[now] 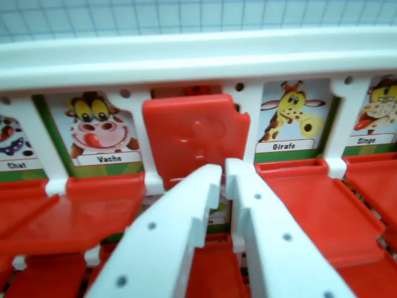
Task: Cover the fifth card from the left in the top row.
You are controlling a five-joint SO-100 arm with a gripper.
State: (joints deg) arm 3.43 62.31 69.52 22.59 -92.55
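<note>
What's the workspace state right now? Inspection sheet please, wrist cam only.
surface: white game board frame, red flaps lying open in the row
job's things: red flap raised over one card slot, between Vache card and Girafe card; Chat card and Singe card at the edges
clutter: nothing seen
grippers: tool white, tips nearly together just below the raised flap; contact unclear
cables: nothing seen
surroundings: pale gridded mat behind the board

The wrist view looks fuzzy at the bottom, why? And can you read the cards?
In the wrist view, the white gripper sits very close to the lens, so it blurs. The cards behind are sharper: Vache and Girafe read clearly. Soft glare brightens the white rail.
</note>
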